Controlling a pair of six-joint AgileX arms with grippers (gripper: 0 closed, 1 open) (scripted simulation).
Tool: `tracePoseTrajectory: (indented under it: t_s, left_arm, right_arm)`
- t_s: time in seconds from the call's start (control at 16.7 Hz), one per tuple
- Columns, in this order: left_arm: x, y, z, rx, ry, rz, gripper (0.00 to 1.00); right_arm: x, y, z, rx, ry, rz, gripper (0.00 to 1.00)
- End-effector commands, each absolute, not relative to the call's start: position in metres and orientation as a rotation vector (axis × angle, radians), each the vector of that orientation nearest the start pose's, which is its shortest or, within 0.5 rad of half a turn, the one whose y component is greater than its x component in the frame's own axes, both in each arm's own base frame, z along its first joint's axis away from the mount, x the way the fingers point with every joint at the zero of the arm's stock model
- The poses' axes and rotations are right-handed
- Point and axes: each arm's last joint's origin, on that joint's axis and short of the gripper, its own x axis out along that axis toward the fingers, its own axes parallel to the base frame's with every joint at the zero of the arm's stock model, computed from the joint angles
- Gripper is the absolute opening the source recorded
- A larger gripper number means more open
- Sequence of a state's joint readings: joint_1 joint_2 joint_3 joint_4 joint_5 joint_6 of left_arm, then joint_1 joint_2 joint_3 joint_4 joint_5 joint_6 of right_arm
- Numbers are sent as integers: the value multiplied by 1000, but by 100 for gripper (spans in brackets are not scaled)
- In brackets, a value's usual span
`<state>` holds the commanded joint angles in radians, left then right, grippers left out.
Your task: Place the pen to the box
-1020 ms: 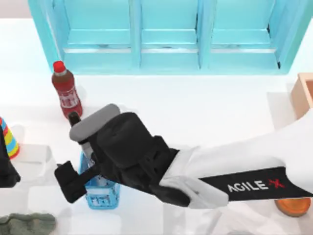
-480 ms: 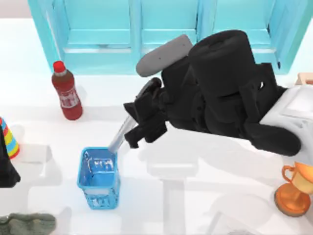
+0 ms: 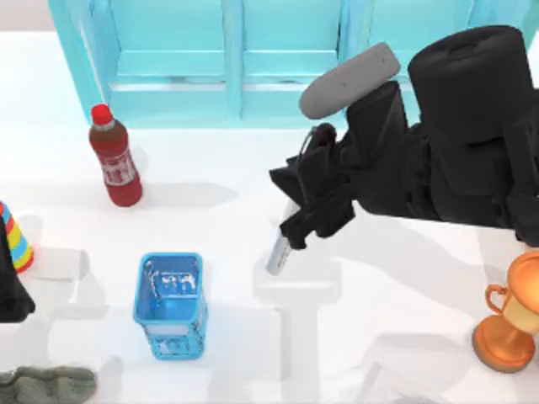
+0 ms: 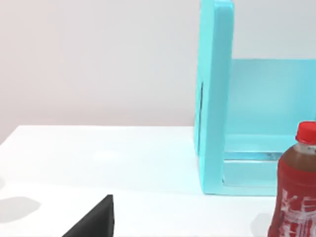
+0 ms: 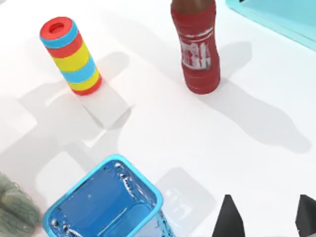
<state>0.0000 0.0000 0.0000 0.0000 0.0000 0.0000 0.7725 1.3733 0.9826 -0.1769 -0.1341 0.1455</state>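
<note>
Lifted rightward off the blue basket (image 3: 171,303), right gripper (image 3: 296,220) clenches the pen (image 3: 279,253); silver-grey barrel hangs below.

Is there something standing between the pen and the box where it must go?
The box at the table's right edge is now hidden behind the right arm, so the way to it cannot be judged. The right pincer holds the pen above bare table, past the blue basket. A trophy stands at the table's right.

Pen (image 3: 279,252): slim, silver-grey barrel end showing, tilted, lower tip pointing down toward table (upper part hidden behind right pincer (image 3: 296,229) gripping it), held above table's middle, well right of blue basket.
</note>
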Motion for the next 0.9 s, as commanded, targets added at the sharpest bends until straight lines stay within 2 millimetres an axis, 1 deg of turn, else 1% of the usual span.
tracePoseTrajectory:
  t_s: [0.12,0.24,0.3,0.42,0.54,0.66,0.78,0.9]
  left_arm:
    - [106,-1,160,0,0,0,100]
    - [106,-1,160,0,0,0,100]
    - [106,-1,160,0,0,0,100]
    - [106,-1,160,0,0,0,100]
    - [106,-1,160,0,0,0,100]
    - [106,-1,160,0,0,0,100]
    - [106,-1,160,0,0,0,100]
    - [106,-1,160,0,0,0,100]
  right_arm:
    - [215,220,268,-61,615,848,0]
    - [221,212,270,-69,617,832,0]
    - [226,203,271,-76,620,817,0]
    - [241,179,276,-91,627,770,0]
    - [256,142,281,-104,638,700,0]
    - [267,94,288,-109,650,610,0]
    - [267,43,294,-108,661,513,0]
    - [256,-3,301,-104,668,421,0]
